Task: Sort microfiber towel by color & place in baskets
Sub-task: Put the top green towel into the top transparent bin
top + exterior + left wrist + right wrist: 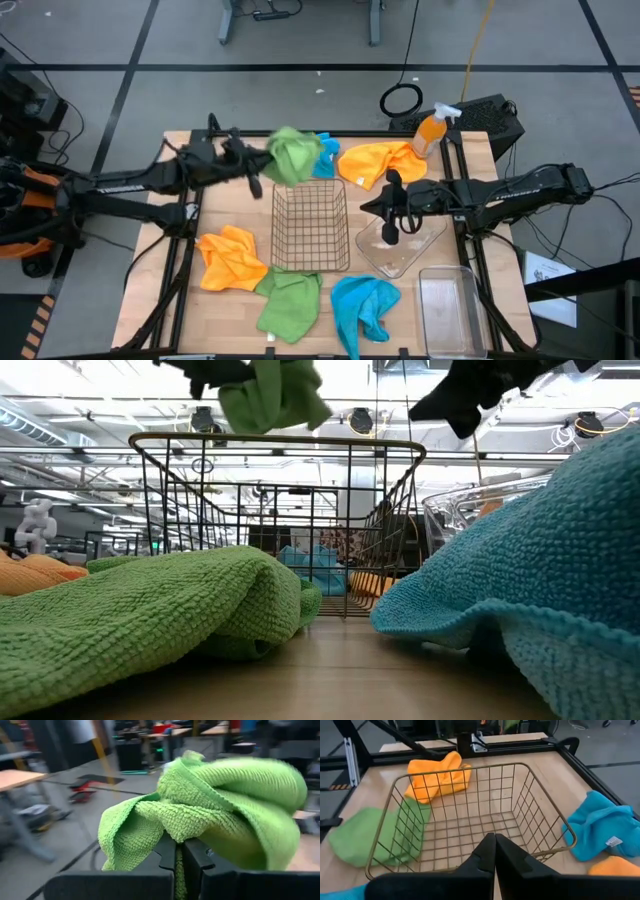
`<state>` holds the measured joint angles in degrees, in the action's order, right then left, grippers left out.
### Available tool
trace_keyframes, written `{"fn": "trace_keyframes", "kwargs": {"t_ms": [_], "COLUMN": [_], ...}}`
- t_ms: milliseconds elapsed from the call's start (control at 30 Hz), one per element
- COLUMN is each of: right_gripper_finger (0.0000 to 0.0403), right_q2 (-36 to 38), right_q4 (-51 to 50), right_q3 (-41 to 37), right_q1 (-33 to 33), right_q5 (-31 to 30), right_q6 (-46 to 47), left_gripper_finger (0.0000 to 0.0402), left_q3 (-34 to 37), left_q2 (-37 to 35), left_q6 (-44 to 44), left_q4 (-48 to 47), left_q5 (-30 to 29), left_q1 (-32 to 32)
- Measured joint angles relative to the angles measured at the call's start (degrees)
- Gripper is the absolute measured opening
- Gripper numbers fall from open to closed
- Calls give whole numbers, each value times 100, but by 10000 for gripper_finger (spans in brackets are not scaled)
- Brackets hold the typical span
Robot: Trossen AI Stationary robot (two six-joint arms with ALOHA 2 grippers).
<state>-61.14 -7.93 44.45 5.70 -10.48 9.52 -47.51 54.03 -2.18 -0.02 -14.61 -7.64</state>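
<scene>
Six towels and three baskets, one green towel lifted

A crumpled green towel (292, 156) hangs pinched in the closed fingers (170, 857) of the left gripper (262, 170), just past the far rim of the empty copper wire basket (311, 226). A blue towel (326, 155) and an orange towel (382, 161) lie beyond the basket; another orange towel (232, 258), green towel (290, 303) and blue towel (365, 305) lie on the table on its near side. The clear square tub (398, 247) and clear rectangular bin (451, 310) sit to its right

Left hand (262, 160) raised, fingers pinched on a green towel (293, 155), right hand (390, 228) closed, hovering high
</scene>
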Motion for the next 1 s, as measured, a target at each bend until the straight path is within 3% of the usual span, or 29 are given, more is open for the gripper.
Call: {"fn": "trace_keyframes", "kwargs": {"t_ms": [267, 433, 633, 1000], "right_gripper_finger": [16, 70, 140, 248], "right_q2": [0, 0, 0, -545], "right_q4": [19, -1, -8, 518], "right_q3": [253, 288, 288, 288], "right_q1": [570, 1261, 1985, 2215], "right_q5": [-70, -883, -1798, -2102], "right_q6": [104, 350, 465, 502], "left_gripper_finger": [8, 8, 8, 8], "left_q3": [-2, -2, -2, 0], "left_q2": [1123, 1672, 1807, 1823], "left_q6": [27, -4, 27, -292], "left_q4": [1237, 1642, 1686, 1897], "left_q5": [-572, -736, -946, -985], "left_q1": [1337, 1825, 2135, 2136]}}
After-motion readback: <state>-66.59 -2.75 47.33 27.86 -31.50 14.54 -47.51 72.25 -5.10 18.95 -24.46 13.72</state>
